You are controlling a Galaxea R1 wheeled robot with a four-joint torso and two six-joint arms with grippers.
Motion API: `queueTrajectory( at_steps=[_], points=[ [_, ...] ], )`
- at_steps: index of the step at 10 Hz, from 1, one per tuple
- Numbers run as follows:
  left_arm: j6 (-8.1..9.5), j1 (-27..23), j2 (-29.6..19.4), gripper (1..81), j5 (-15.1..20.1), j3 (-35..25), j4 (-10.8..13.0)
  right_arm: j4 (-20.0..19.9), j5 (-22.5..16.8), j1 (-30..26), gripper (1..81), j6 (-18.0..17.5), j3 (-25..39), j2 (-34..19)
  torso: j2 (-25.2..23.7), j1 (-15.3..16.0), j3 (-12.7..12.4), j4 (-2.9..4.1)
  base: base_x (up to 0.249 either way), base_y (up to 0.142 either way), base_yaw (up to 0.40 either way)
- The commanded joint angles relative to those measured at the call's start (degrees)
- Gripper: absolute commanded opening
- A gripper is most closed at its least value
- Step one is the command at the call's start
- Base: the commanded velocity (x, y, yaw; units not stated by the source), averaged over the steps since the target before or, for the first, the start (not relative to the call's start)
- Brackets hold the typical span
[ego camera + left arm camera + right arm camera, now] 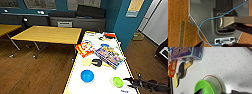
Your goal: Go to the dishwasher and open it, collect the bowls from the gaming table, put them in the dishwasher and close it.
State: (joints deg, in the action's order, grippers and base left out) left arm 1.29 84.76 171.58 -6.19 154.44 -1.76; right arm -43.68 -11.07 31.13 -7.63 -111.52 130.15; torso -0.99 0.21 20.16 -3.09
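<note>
The green bowl (117,81) sits nearest, at the near right of the white surface (105,75), just beside the red circle line (218,81) printed on the dotted top. The right tool (130,82) reaches in from the right edge and hovers just beside this bowl with its fingers spread apart, gripping nothing; from the right wrist view the bowl's rim (204,86) lies directly below the dark finger tips.

To the left of it, a bright blue bowl (87,75) stands upright on the same surface, apart from the green one. Farther along lie two table-tennis paddles, one black (97,62) and one pale yellow (86,62), overlapping. Beyond them rests a colourful board-game box (109,56), and to its left a red and orange packet (84,48). More small clutter, including something red (110,35), sits at the far end.

The surface has yellow edging (70,75). To its left stands a wooden table (47,34) on a wood floor (32,72), with a dark sofa (75,18) against the teal wall behind.

In the left wrist view a blue cable (205,21) loops over the robot's grey base; I cannot tell whether the left tool is open or closed.
</note>
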Motion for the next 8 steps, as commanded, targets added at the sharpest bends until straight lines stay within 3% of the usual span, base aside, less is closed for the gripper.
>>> queueTrajectory(
  at_steps=[1, 8],
  points=[
    [-0.15, -0.07, -0.27, 81.1, 4.08, -0.10, -0.62, -1.50, -2.91, -6.82, 81.1, -1.07, -3.61, 1.28, 0.00, 0.00, 0.00, 0.00, 0.000, 0.000, 0.000],
    [-0.15, 0.28, -0.54, 81.1, 4.44, -0.10, -1.76, -1.67, -2.82, -6.12, 81.1, -1.51, -11.52, 8.58, 0.00, 0.00, 0.00, 0.00, 0.000, 0.000, 0.000]
  ],
)
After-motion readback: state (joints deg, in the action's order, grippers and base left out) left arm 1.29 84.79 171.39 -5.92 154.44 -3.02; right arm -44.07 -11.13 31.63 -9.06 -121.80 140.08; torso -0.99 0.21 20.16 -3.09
